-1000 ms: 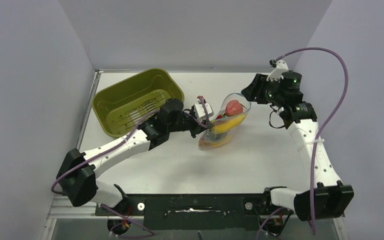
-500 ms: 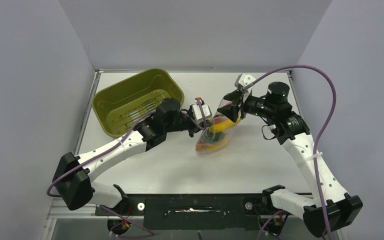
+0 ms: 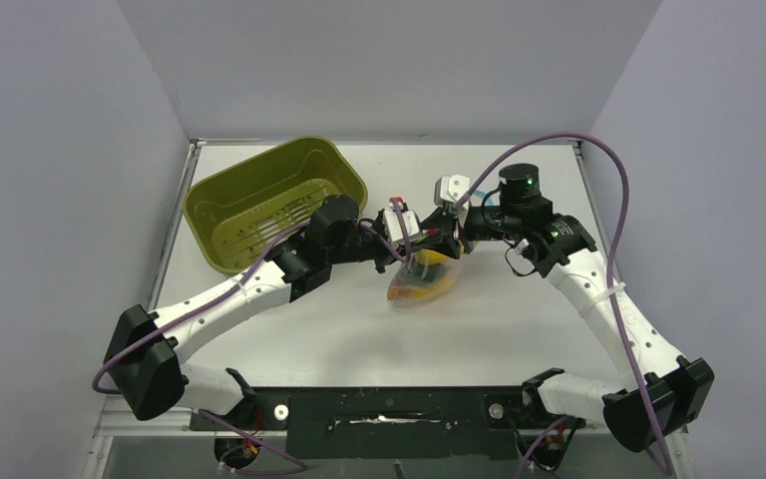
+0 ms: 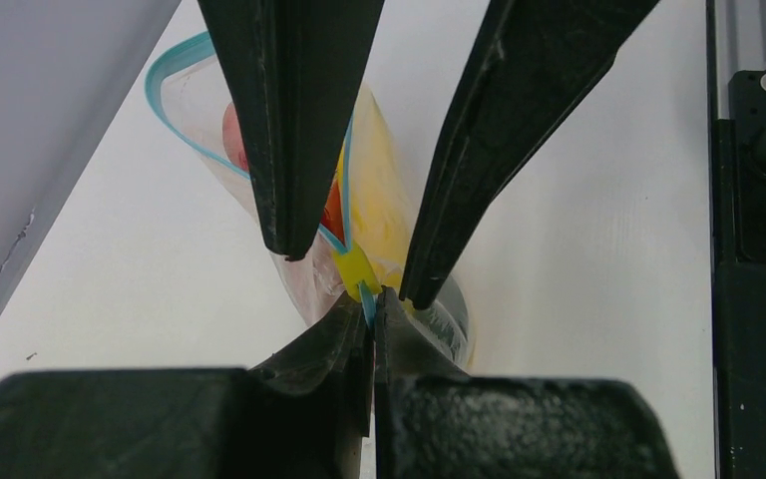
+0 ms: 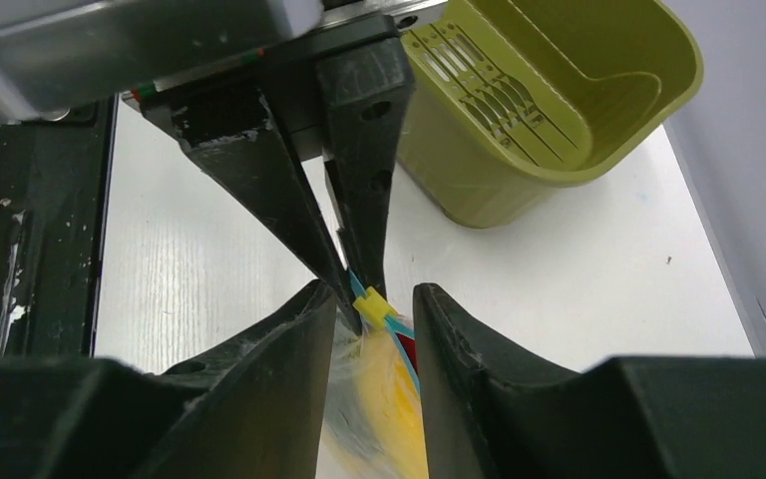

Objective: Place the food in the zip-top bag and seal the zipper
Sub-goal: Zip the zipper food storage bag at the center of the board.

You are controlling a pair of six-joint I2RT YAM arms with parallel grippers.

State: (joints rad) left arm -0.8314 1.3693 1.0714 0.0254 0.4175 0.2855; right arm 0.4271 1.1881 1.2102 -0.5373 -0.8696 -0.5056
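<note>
**Table** (image 3: pixel 499 329): white, carries everything.

**L arm** (image 3: pixel 239 294): runs from near-L base diagonally to table ctr.

**R arm** (image 3: pixel 598 289): arcs up from near-R base, wrist turned L toward ctr.

**Bin** (image 3: pixel 259 200): olive, slotted floor, far-L part of table, just behind L arm's wrist.

**Bag** (image 3: pixel 421 284): clear, at table ctr, well apart from bin. Lower end rests on table; mouth end is held up off it.

**Food** (image 3: pixel 431 261): inside bag. Yellow piece (image 4: pixel 384 200) and red piece (image 4: pixel 231 135) are plain in L wrist view. An orange tint shows near bag bottom in top view. Other pieces can't be told apart.

**L gripper** (image 4: pixel 369 304): fingers pressed together, pinching the near end of the zipper (image 4: pixel 175 60).

**R gripper** (image 5: pixel 374 294): fingers spread part-way, one on each side of zipper, tip to tip w/ L gripper. Daylight shows btw. the two pads.

**Zipper**: light-blue strip along bag mouth. In L wrist view its far end loops open, and the two sides converge toward the pinched end.

**Slider** (image 5: pixel 371 304): small yellow tab on zipper, sitting btw. R fingers and just beside L fingertips. Can't tell whether R fingers touch it.
</note>
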